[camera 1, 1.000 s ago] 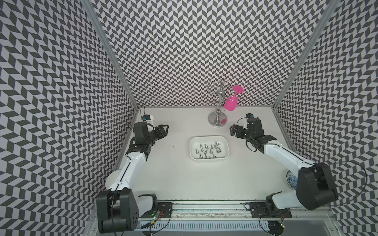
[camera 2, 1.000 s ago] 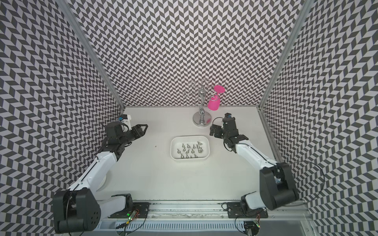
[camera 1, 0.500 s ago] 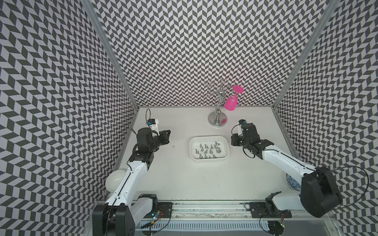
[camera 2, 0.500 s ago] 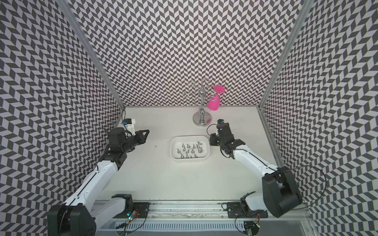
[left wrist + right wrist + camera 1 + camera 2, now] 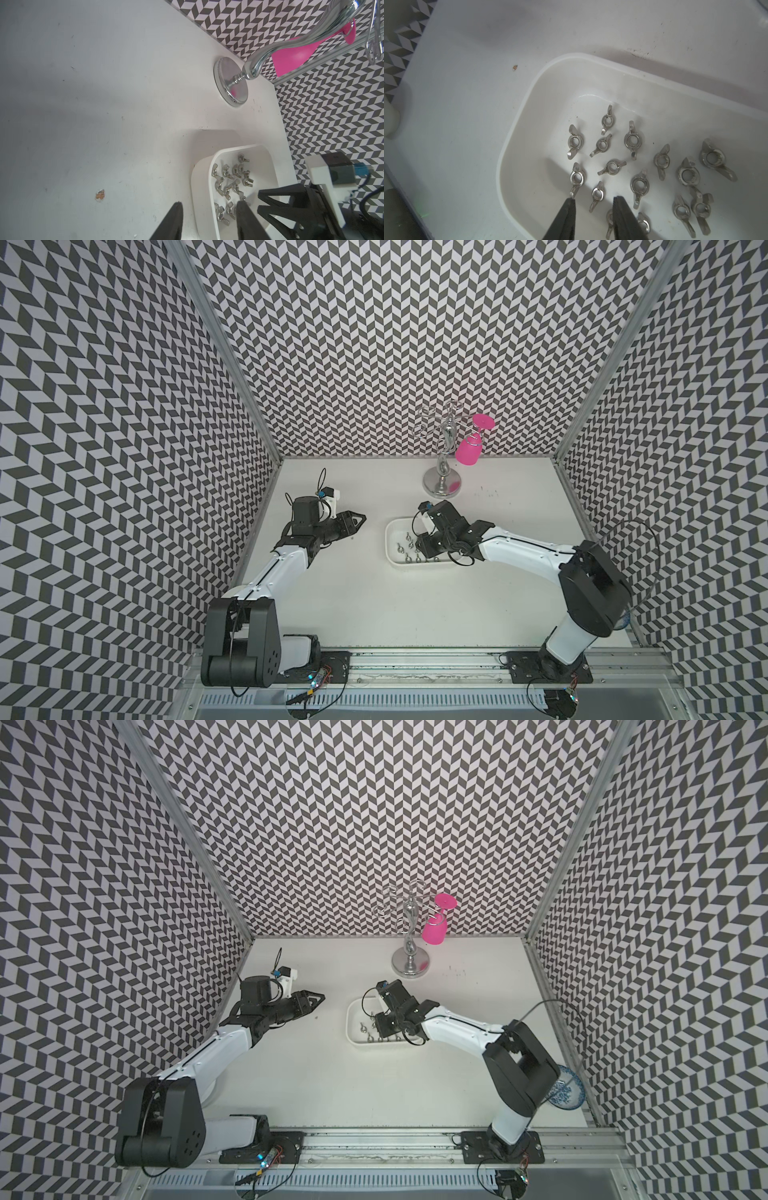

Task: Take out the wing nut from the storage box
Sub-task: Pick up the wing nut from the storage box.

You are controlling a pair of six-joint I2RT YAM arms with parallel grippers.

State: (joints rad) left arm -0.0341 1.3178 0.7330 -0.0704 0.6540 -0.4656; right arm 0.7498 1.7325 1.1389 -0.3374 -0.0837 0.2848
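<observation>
In both top views the storage box (image 5: 391,545) sits mid-frame on the white desk (image 5: 374,605), its contents no more than grey specks. The right wrist view shows them to be steel wing nuts (image 5: 612,167), scattered flat on its floor. There the right hand (image 5: 593,200) hangs over that floor, jaws partly open and gripping nothing, with one wing nut (image 5: 597,195) lying just ahead of the gap.

The left hand (image 5: 358,518) hovers over bare desk left of the box, apart from it. Its wrist view shows the fingers (image 5: 176,218) spread with nothing between them.

A top view alone shows the blue-patterned bowl (image 5: 567,1092) at lower right, behind the right arm. A chrome stand (image 5: 442,485) with an upturned pink glass (image 5: 467,452) stands at the back.

The desk is scuffed and has a small brown chip (image 5: 100,195). Black-and-white chevron walls (image 5: 374,344) close three sides.
</observation>
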